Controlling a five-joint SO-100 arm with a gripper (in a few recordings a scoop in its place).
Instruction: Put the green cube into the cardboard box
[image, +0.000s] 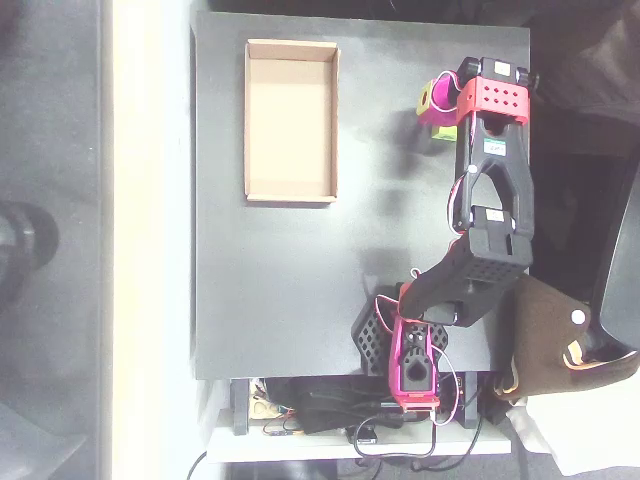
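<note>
Overhead view: cardboard box (291, 120) sits open on black worktop (280, 280); magenta end effector (437, 105) well right of box; green cube (441, 139) just under it, touching; jaw opening and grip cannot be told.

Soft, even light from above me; the black worktop (280, 300) shows a dull grey sheen, no hard glare. A pale strip at its left blows out nearly white. My arm's shadow is faint. Everything looks slightly soft, blurrier toward the edges.
</note>
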